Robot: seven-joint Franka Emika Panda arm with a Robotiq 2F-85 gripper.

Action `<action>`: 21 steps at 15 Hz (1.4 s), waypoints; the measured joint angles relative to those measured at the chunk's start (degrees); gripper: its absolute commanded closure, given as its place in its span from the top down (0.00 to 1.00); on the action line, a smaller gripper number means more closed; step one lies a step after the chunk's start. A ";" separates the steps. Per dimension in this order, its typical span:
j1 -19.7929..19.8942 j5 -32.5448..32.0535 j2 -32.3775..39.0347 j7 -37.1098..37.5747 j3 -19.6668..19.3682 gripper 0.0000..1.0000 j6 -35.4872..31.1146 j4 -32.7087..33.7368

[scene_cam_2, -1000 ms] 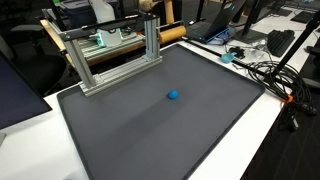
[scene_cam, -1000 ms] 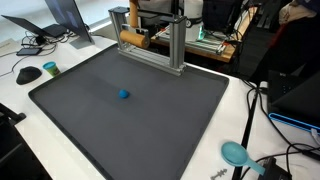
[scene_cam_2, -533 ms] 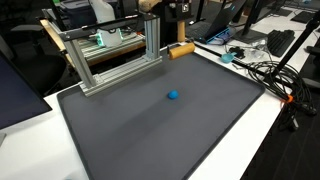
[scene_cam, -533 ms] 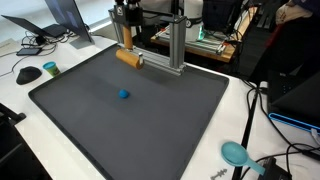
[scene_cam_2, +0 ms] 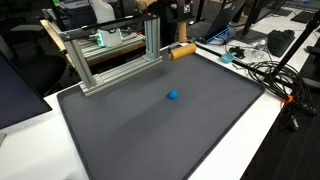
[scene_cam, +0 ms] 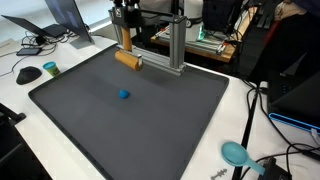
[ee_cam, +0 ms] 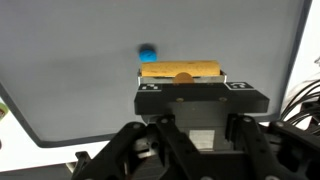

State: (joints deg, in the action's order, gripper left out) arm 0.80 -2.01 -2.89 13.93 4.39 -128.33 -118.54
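My gripper (scene_cam: 124, 40) hangs over the far edge of a dark mat (scene_cam: 150, 130), next to an aluminium frame (scene_cam: 172, 45). It is shut on the handle of a tan wooden cylinder (scene_cam: 128, 59) and holds it lengthwise well above the mat. The cylinder also shows in an exterior view (scene_cam_2: 182, 50) and in the wrist view (ee_cam: 180, 71), just beyond the gripper's body. A small blue ball (scene_cam: 124, 95) lies on the mat nearer the middle, apart from the gripper. It shows in both exterior views (scene_cam_2: 173, 96) and in the wrist view (ee_cam: 147, 51).
The aluminium frame (scene_cam_2: 110, 55) stands along the mat's far side. On the white table are a laptop (scene_cam: 62, 18), a dark mouse (scene_cam: 28, 74), a teal lid (scene_cam: 50, 68) and a teal round object (scene_cam: 235, 152). Cables (scene_cam_2: 270, 75) lie beside the mat.
One second ago the wooden cylinder sat up at the frame. It has since come forward and down over the mat in my gripper, and has barely moved in the last half second.
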 measured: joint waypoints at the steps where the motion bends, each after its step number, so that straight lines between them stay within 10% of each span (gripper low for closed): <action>1: -0.10 0.26 0.55 -0.09 -0.01 0.22 -0.32 0.08; 21: -0.97 0.35 17.26 0.90 -5.36 0.22 -6.11 5.53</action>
State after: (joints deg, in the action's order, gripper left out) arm -0.16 -1.66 14.37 14.83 -0.97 -134.44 -113.01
